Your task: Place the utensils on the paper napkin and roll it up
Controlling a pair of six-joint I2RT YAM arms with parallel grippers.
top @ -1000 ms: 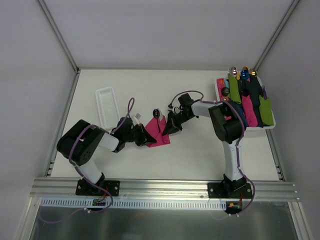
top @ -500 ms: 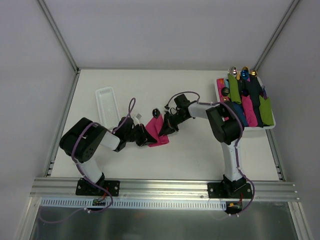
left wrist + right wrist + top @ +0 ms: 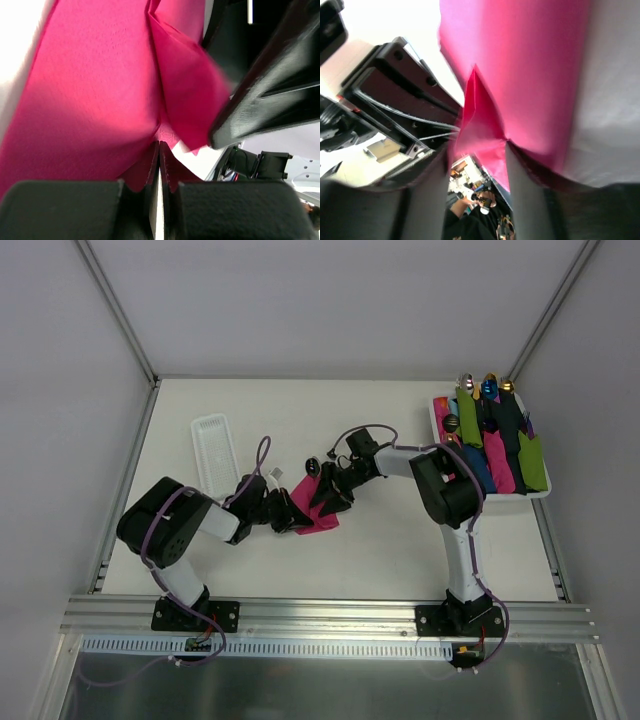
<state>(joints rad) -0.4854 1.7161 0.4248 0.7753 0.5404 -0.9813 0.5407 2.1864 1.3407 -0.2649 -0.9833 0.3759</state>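
Observation:
The magenta paper napkin (image 3: 318,508) lies partly folded on the table between both grippers. It fills the left wrist view (image 3: 100,85) and the right wrist view (image 3: 530,65). A dark utensil head (image 3: 312,467) pokes out at its far end; the rest of the utensils is hidden inside. My left gripper (image 3: 292,515) (image 3: 159,145) is shut, its tips pressing on the napkin. My right gripper (image 3: 326,495) (image 3: 476,150) stands open at the napkin's right side, with a loose fold of paper between its fingers.
A narrow white ridged tray (image 3: 213,450) lies at the left, just beyond the left arm. At the right edge, a white tray (image 3: 536,495) holds several rolled napkins in green, blue, black and pink.
My right gripper has opened, letting go of the napkin fold, and shifted slightly left. The left gripper stays shut in place.

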